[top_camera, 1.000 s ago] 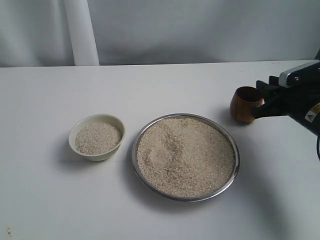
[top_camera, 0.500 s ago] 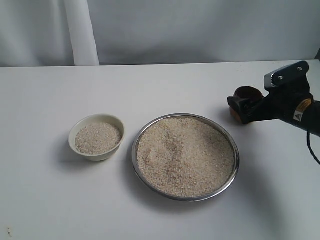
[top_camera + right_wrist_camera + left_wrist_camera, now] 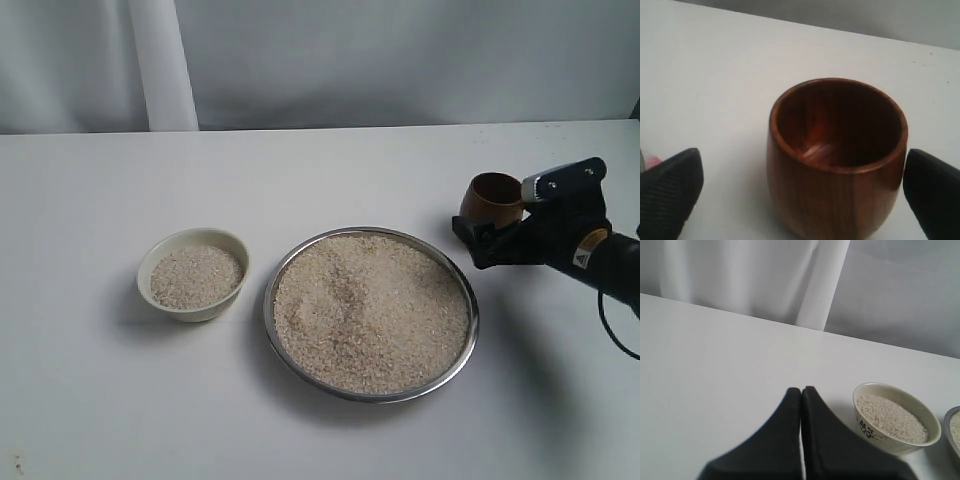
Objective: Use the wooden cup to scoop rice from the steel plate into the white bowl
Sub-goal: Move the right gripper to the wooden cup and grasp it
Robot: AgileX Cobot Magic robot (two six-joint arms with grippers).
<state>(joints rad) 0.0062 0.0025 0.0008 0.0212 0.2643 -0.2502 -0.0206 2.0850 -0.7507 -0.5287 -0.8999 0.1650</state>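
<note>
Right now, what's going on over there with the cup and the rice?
The right claw is open at the wooden cup, which stands upright and looks empty on the table beside the steel plate. Nothing is gripped. The plate is heaped with rice, and the white bowl holds some too. The left claw is shut, empty, and hangs near the bowl.

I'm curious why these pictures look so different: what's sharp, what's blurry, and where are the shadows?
Exterior view: soft, even light; the white bowl and steel plate cast faint shadows. Right wrist view: the wooden cup is fairly sharp, the right pincer's fingertips blur at the edges. Left wrist view: the shut left pincer is a dark, soft shape; the bowl is crisp.
</note>
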